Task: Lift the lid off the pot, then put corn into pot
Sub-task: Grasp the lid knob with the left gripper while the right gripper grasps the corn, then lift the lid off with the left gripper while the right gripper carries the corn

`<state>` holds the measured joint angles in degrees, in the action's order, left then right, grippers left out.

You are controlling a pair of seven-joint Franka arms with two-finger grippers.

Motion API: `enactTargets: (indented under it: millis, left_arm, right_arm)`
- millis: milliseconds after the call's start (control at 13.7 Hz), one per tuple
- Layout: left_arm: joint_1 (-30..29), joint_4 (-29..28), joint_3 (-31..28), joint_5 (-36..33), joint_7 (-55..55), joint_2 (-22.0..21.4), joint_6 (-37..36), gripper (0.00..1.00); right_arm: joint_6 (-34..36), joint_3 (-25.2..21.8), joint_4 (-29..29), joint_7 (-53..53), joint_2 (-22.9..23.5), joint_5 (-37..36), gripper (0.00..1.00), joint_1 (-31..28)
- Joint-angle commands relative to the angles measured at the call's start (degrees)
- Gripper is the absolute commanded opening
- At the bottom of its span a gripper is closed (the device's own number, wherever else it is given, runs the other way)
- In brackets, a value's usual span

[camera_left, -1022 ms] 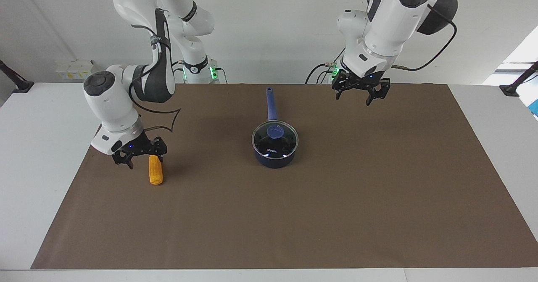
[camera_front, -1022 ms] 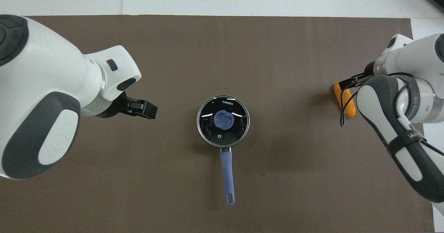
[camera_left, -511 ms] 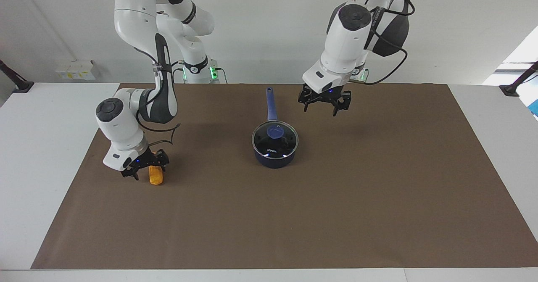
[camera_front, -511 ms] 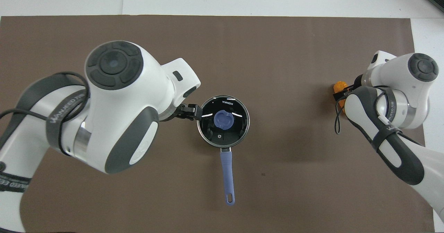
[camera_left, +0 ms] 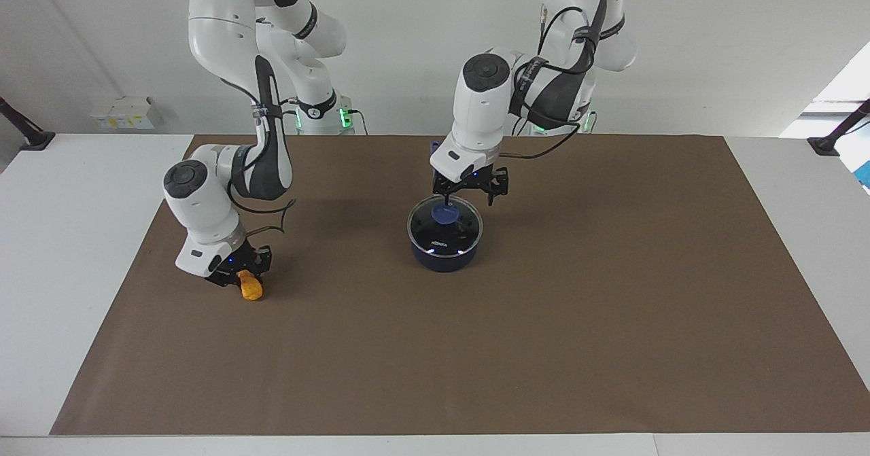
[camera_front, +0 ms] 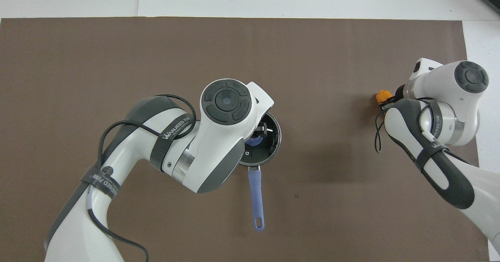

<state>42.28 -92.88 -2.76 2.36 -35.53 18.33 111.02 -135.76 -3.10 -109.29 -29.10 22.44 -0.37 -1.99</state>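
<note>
Facing view: left gripper [camera_left: 469, 194] spread over lid [camera_left: 444, 221] knob; centre, descend, pinch. Right gripper [camera_left: 239, 270] on corn [camera_left: 251, 288], finger state unclear.

Flat brown rectangular mat [camera_left: 544, 340] covers most of the white tabletop [camera_left: 68, 238] and lies under both the left gripper [camera_left: 469, 194] and the right gripper [camera_left: 239, 276]. A small white box [camera_left: 122, 111] stands by the wall at the right arm's end of the table, well apart from the right gripper. A black angled bracket [camera_left: 836, 133] sits at the left arm's end, well apart from the left gripper.
</note>
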Motion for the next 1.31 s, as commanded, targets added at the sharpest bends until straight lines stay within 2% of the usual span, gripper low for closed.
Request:
enactTargets:
  millis: [0, 219, 438, 803, 876, 949, 1022, 1096, 1169, 1242]
  left_arm:
    - [1.4, 2.96, -1.02, -0.69, -3.74, 3.02, 1.74, 1.0]
    - [1.93, 3.24, -1.02, -0.86, -5.85, 4.08, 2.01, 1.0]
    - [3.25, 5.34, -1.1, -1.04, -8.5, 6.98, 2.19, 1.0]
    - [3.25, 5.96, -1.02, -1.57, -8.59, 6.98, -0.1, 1.0]
    - [3.86, 5.87, -1.02, -1.48, -8.85, 6.98, -0.01, 0.9]
    - [4.3, 5.87, -1.02, -1.39, -10.76, 6.89, 0.07, 0.59]
    - [4.3, 5.96, -1.02, -1.65, -12.79, 6.89, -0.01, 0.36]
    - [4.3, 5.96, -1.02, -1.74, -13.15, 6.89, -0.1, 0.17]
    - [4.3, 5.96, -1.02, -2.0, -13.07, 6.89, -0.28, 0.01]
    - [4.22, 6.22, -1.19, -2.01, -12.98, 6.72, -1.06, 0.0]
  right_arm:
    - [-0.3, 0.2, 0.22, -1.49, -1.43, 0.45, 0.0, -0.65]
    - [2.94, 0.2, 1.71, 1.49, -4.59, 0.72, 0.0, -0.65]
    - [7.5, 0.38, 1.8, 6.05, -9.5, 0.72, 0.0, -0.03]
    - [17.17, 0.99, 1.8, 11.41, -17.24, 0.8, 0.0, 0.06]
    - [19.45, 1.08, 1.89, 13.61, -18.91, 0.72, 0.0, 0.41]
    - [21.83, 1.08, 2.07, 15.8, -20.23, 0.72, 0.0, 1.37]
    - [24.55, 1.08, 2.76, 17.83, -21.03, 0.72, 0.0, 2.16]
    - [27.27, 1.17, 3.9, 19.76, -21.38, 0.72, 0.0, 2.78]
    - [29.56, 1.17, 5.3, 21.52, -21.65, 0.72, 0.0, 3.74]
    - [31.24, 1.08, 6.01, 22.84, -22.0, 0.72, 0.0, 4.62]
